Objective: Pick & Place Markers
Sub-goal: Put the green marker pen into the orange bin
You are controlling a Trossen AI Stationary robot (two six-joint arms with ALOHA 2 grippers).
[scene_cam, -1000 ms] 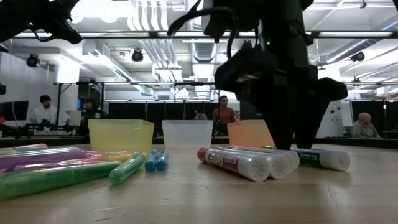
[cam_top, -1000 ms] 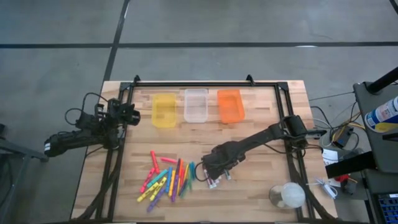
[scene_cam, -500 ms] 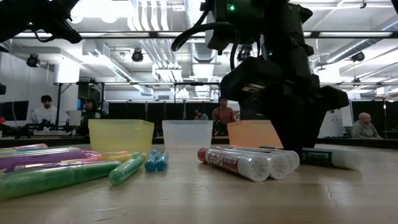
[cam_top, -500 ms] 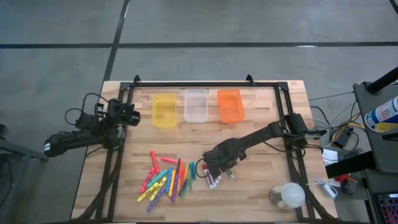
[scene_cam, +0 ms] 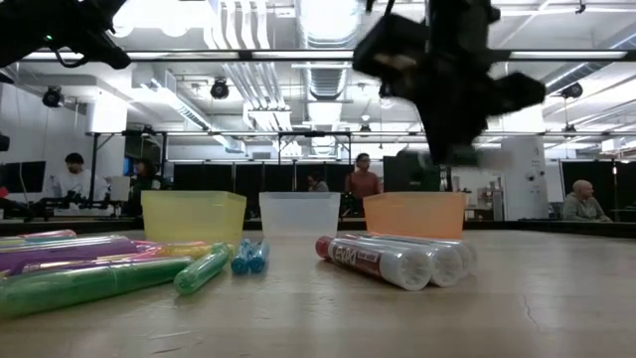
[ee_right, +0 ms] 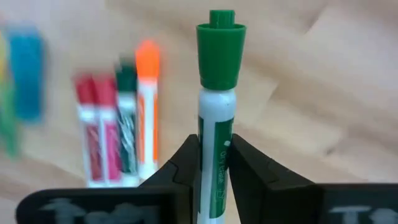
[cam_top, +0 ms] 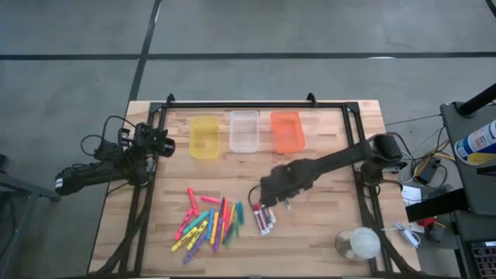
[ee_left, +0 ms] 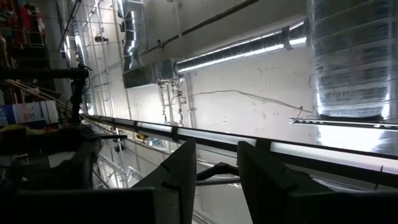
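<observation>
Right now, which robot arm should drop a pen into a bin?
The right. Its pincer already grips a white marker with a green cap, lifted off the table. The left pincer waits off at the table's edge, holding nothing.

Two dark jointed arms with looping black cables

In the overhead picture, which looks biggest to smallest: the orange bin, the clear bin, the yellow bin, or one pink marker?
1. The yellow bin, clear bin and orange bin look alike in size; I cannot rank them.
2. A pink marker, far smaller than any bin.
</observation>
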